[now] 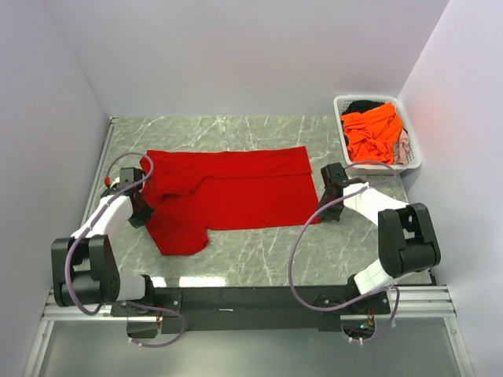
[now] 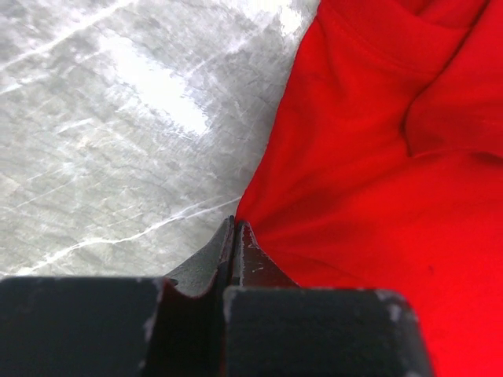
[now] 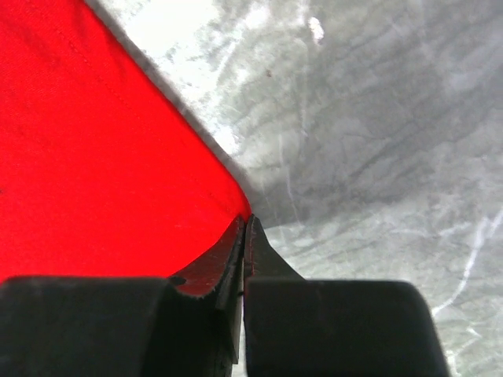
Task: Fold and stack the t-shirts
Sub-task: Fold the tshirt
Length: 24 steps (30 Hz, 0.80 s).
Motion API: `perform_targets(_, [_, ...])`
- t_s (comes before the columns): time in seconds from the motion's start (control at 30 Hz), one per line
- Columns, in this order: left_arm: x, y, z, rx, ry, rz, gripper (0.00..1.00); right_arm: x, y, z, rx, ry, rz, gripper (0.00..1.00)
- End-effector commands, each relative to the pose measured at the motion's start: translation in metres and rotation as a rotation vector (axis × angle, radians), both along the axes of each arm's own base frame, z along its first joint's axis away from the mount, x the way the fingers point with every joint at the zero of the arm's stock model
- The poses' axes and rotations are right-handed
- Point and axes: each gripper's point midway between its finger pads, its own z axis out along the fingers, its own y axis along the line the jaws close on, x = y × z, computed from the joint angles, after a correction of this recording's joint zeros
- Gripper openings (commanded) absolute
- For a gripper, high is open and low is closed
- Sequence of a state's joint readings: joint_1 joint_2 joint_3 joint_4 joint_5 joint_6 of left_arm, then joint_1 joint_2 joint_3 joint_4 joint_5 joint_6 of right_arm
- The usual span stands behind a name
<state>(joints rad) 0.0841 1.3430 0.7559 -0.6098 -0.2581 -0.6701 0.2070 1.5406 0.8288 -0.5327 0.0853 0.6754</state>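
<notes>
Red t-shirt (image 1: pixel 236 192) lies spread mid-table, left end bunched, one sleeve trailing toward the near edge. Left gripper (image 2: pixel 236 226) is closed on its left edge and right gripper (image 3: pixel 246 222) is closed on its right corner.

Risk: both bites look thin, so the cloth may slip under tension. Uneven lifting would skew the fold.

Orange t-shirt (image 1: pixel 373 133) waits in the basket (image 1: pixel 339 110), far right. Table (image 1: pixel 259 251) is glossy grey marble-pattern with glare patches. Plain pale walls (image 1: pixel 236 55) enclose three sides.

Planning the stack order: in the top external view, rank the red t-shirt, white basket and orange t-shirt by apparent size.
Largest to smallest:
1. red t-shirt, spread flat
2. white basket
3. orange t-shirt, bunched inside the basket
</notes>
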Motion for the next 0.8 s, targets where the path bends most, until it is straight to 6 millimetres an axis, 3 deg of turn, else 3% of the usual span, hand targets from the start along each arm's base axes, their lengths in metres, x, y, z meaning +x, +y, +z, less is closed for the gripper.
perform_targets(0.0, [0.007, 0.006, 0.028, 0.006, -0.076, 0.026, 0.01, -0.011, -0.016, 0.009, -0.060, -0.001, -0.033, 0.00])
perform_targets(0.2, [0.014, 0.006, 0.054, -0.019, -0.105, 0.035, 0.01, -0.015, -0.034, 0.033, -0.080, -0.047, -0.077, 0.00])
perform_targets(0.43, [0.009, -0.001, 0.052, -0.075, -0.115, 0.048, 0.01, -0.019, -0.035, 0.029, -0.062, -0.035, -0.086, 0.00])
perform_targets(0.63, [0.019, 0.008, 0.072, -0.031, -0.140, 0.041, 0.01, 0.004, -0.035, 0.052, -0.069, -0.100, -0.086, 0.00])
perform_targets(0.77, [0.031, 0.011, 0.083, -0.018, -0.164, 0.035, 0.01, 0.019, -0.031, 0.055, -0.056, -0.101, -0.091, 0.00])
